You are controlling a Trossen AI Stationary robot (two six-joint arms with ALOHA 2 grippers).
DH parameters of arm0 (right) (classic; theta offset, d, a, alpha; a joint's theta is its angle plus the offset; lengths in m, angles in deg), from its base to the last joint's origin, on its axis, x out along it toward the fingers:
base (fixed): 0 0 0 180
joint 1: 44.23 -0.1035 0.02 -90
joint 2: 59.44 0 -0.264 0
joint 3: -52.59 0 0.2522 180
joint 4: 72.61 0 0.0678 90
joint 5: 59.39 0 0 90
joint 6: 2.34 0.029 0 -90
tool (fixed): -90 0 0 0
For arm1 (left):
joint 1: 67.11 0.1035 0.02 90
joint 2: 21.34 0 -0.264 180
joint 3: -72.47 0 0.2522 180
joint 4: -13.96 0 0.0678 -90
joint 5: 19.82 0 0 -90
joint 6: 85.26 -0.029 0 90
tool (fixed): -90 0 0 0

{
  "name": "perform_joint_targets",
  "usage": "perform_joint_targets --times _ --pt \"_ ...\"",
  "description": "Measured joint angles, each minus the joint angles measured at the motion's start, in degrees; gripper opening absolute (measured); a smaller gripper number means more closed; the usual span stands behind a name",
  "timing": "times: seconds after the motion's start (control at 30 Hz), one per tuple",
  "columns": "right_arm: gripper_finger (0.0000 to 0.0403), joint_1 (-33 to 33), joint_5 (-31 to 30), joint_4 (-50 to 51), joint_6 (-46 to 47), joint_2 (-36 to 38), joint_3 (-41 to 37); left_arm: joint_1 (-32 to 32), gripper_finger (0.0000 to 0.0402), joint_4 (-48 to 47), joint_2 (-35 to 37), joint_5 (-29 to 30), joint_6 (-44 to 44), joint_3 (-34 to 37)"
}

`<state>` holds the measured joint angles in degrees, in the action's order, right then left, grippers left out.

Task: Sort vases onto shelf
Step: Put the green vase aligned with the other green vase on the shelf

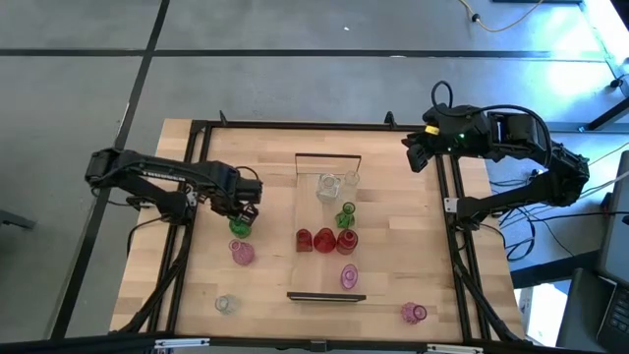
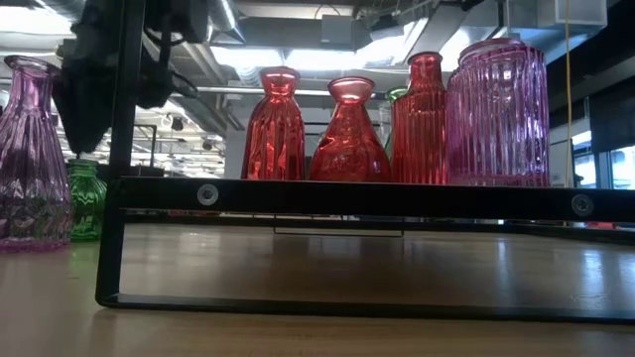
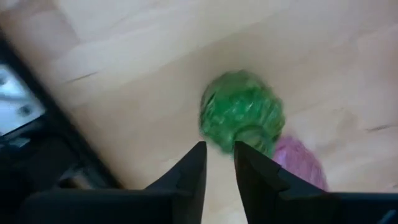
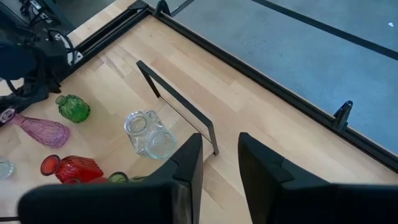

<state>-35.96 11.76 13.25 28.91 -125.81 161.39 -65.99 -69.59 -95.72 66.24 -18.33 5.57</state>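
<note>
While the left gripper (image 3: 219,152) hangs just above a green vase (image 3: 241,118) on the table (image 1: 270,285), its fingers stand slightly apart, holding nothing. Beyond, the shelf (image 1: 307,261) carries red, pink, green and clear vases. The right gripper (image 4: 219,152) waits empty near the far corner, narrowly parted.

We're looking at a robotics lab here: a wood table (image 1: 275,285) boxed in a black frame (image 1: 295,125), standing on a grey floor (image 1: 295,59). At one o'clock a yellow cable (image 1: 506,18) trails off. Beyond the table, exposed ceiling ducts (image 2: 342,30) and strip lights (image 2: 253,58).
</note>
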Motion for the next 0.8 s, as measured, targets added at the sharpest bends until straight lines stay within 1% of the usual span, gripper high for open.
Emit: perform_joint_targets --times 0.17,0.23,0.4,0.47,0.63,0.8 --pt "0.0085 0.00 0.06 0.00 0.04 0.00 0.00 0.65 0.0102 6.00 0.71 -2.08 -0.06 3.47" --pt "0.0085 0.00 0.39 0.00 0.28 0.00 0.00 0.64 0.0107 6.52 0.79 -2.44 -0.03 3.94" --pt "0.0085 0.00 0.46 0.02 0.37 0.00 0.00 0.64 0.0109 6.45 0.78 -2.27 -0.04 4.10" --pt "0.0085 0.00 0.46 0.01 0.44 0.00 0.00 0.64 0.0109 6.41 1.21 -3.02 -0.04 4.13" --pt "0.0085 0.00 0.48 0.02 0.62 0.00 0.00 0.26 0.0109 6.25 1.85 -7.01 0.26 4.02" --pt "0.0085 0.00 0.47 0.01 1.43 0.00 0.00 -0.14 0.0109 6.61 1.94 -7.19 0.33 3.57"
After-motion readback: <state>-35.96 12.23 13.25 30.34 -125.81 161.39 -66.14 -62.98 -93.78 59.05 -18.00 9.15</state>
